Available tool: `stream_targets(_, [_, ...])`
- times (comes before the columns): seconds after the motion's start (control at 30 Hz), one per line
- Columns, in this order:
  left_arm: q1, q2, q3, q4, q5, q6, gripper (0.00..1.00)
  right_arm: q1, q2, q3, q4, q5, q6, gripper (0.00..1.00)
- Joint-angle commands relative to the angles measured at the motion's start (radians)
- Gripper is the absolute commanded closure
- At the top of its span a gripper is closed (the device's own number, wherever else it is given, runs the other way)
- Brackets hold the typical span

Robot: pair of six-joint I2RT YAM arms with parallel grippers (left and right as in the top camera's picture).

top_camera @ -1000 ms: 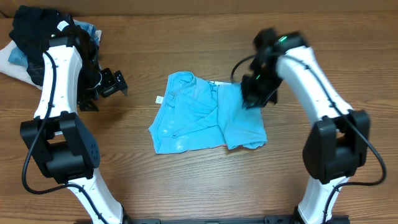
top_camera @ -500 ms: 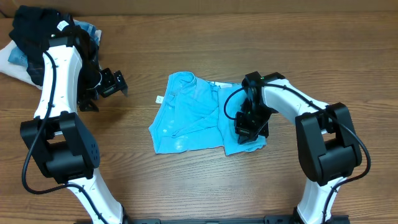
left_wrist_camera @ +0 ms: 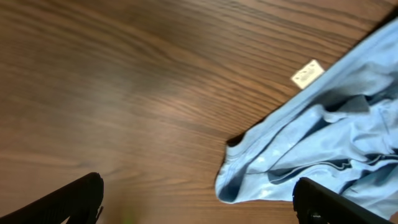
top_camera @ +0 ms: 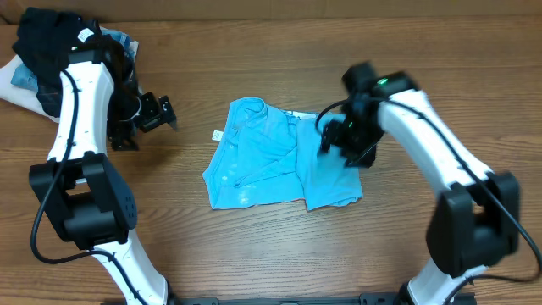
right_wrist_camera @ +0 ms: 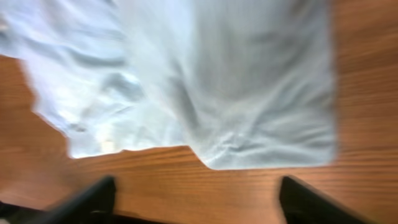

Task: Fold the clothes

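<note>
A rumpled light blue shirt (top_camera: 275, 161) lies mid-frame on the wooden surface (top_camera: 254, 254); the right hand (top_camera: 339, 142) hovers over its right-of-frame edge, fingers spread, holding nothing. The left hand (top_camera: 154, 113), also spread wide, hangs at upper left, apart from the shirt.

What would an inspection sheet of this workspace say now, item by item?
Surface: brown wooden table, no spills seen.
Job's things: light blue shirt lies crumpled mid-table, white label at its left edge.
Clutter: black garment piled on denim and white fabrics, far left corner.
Grippers: left gripper open, over wood left of the shirt; right gripper open above the shirt's right part, holding nothing.
Cables: black cable loops beside the left arm's base.
Surroundings: nothing seen.
</note>
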Motion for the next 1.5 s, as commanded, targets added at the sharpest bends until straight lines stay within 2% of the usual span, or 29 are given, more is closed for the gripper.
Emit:
stream_targets(0.0, [-0.05,-0.011,-0.073,0.04,0.044,0.045,0.0,-0.047,-0.035,0.078,-0.029,0.045,0.001,0.03])
stream_targets(0.17, [-0.106,-0.011,-0.23,0.192,0.13,0.068,0.0,-0.063,-0.035,0.078,-0.034,0.045,-0.045,0.02])
stream_targets(0.33, [-0.121,-0.011,-0.357,0.35,0.282,0.15,0.0,-0.063,-0.035,0.078,-0.036,0.051,-0.052,0.01])
stream_targets(0.57, [-0.123,-0.011,-0.389,0.444,0.323,0.193,0.0,-0.063,-0.035,0.078,-0.035,0.06,-0.052,0.01])
stream_targets(0.9, [-0.173,0.014,-0.396,0.464,0.349,0.222,0.0,-0.062,-0.035,0.078,-0.032,0.06,-0.052,0.01])
stream_targets(1.2, [-0.249,0.138,-0.396,0.464,0.351,0.219,0.0,-0.062,-0.035,0.078,-0.043,0.06,-0.052,0.01])
stream_targets(1.47, [-0.288,0.183,-0.396,0.383,0.386,0.223,0.0,-0.062,-0.035,0.078,-0.042,0.06,-0.052,0.02])
